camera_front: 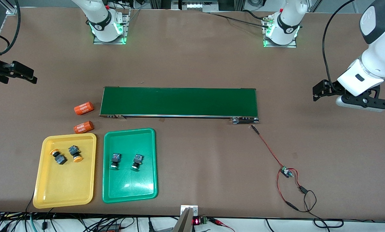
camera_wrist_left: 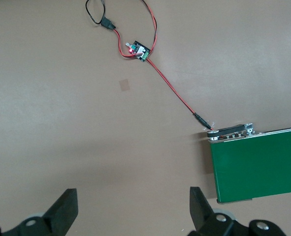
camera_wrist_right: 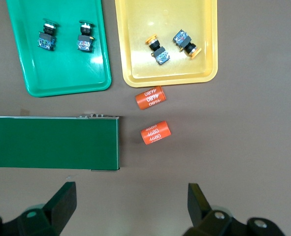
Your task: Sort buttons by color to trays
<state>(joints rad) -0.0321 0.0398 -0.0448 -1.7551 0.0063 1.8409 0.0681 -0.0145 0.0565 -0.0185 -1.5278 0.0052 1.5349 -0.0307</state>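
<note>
Buttons are all sitting in trays already. Both yellow-capped buttons [camera_front: 58, 157] [camera_front: 75, 153] lie on their sides in the yellow tray [camera_front: 60, 190], up in the part of it closest to the conveyor belt [camera_front: 179, 101], caps pointing roughly 10 and 5 o'clock in the front view. Both green-capped buttons [camera_front: 115, 160] [camera_front: 136, 161] lie side by side in the green tray [camera_front: 131, 190], caps pointing about 6 o'clock.

Trays sit next to each other, not touching, at the right arm's end of the table, nearer the front camera than the belt. Two orange cylinders [camera_front: 83, 108] [camera_front: 83, 127] lie on the table off the belt's end, just beside the yellow tray.

Left gripper [camera_wrist_left: 133, 209] hangs over bare table past the belt's other end, fingers spread wide, holding nothing. Right gripper [camera_wrist_right: 130, 206] is over the table near the cylinders, also wide open and empty. A red wire [camera_front: 269, 149] with a small circuit board [camera_front: 286, 172] trails off the belt's end.
</note>
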